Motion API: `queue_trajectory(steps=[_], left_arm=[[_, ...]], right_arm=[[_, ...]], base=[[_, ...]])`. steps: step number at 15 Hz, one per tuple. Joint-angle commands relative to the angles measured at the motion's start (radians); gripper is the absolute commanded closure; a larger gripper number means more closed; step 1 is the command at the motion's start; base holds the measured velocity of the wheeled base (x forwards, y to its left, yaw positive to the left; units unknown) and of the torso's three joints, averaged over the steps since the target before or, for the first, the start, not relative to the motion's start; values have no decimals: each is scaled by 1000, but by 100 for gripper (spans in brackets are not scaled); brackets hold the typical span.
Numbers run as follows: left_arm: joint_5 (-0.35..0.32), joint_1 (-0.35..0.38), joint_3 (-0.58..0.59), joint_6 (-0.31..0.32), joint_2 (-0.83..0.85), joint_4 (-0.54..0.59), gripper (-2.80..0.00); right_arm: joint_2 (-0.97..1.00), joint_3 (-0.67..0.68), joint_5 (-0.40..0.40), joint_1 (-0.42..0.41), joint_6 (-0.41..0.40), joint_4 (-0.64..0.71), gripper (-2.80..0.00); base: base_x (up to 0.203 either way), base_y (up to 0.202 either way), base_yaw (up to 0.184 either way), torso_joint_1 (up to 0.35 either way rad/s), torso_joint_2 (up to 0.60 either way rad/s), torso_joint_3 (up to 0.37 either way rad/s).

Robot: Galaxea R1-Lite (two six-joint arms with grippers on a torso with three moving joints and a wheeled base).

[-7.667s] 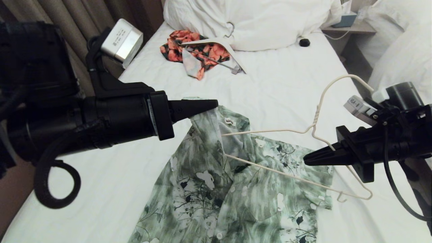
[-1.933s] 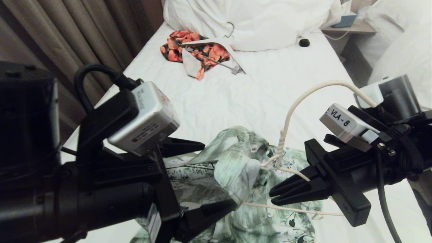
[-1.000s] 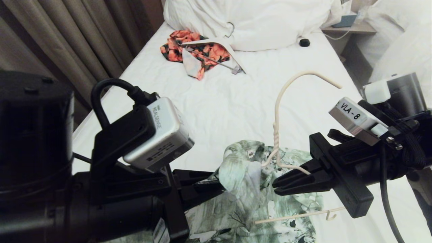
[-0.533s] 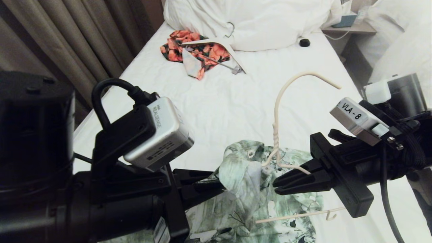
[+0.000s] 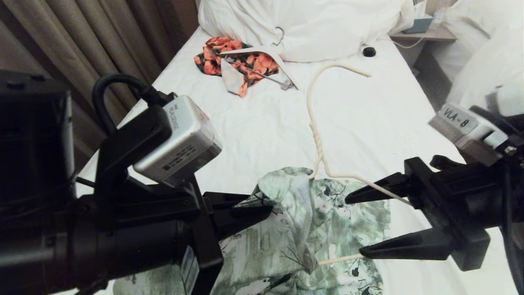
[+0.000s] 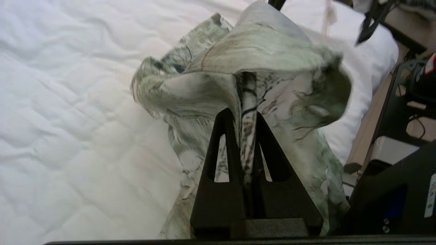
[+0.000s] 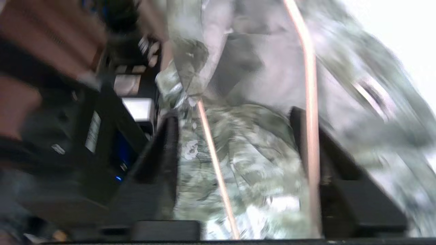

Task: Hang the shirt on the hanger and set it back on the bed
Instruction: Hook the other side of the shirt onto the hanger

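1. Head view: the right gripper (image 5: 354,225) now stands spread wide, where half a second ago it was pinched on the hanger (image 5: 314,135) wire. One finger (image 5: 372,192) lies against the hanger's shoulder wire; the other sits lower, near the bottom bar's end. The hanger has tipped since then: its hook now leans up toward the pillows (image 5: 303,24), over the bed (image 5: 262,119), with one shoulder tucked into the shirt (image 5: 311,229).
2. Head view again: the left gripper (image 5: 262,211) stays clenched on a raised fold of the shirt near the collar, much where it was. The rest of the shirt lies on the sheet at the near end of the bed. Far up the bed, an orange garment (image 5: 241,61) with a white hanger (image 5: 262,53) has not moved.
3. Left wrist view: the gripper (image 6: 242,115) is shut on a strip of shirt (image 6: 272,58) cloth, the fabric bunched above the sheet (image 6: 68,102).
4. Right wrist view: blurred; two hanger wires (image 7: 308,102) run between the parted fingers (image 7: 167,153), with shirt (image 7: 238,153) behind.
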Motion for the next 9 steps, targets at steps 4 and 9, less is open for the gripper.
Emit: queue_trajectory(steps=[4,9], left_arm=[[14,-30,-64,-9,23,1,0],[14,-32,-79,-31,26,1,0]], right_arm=[[-172,-3,-55,-138,314,-3,-280],[-202,-28,-53,-274,348,4,-280]], base=[[0,0,0,0,0,0],[0,0,0,0,0,0]])
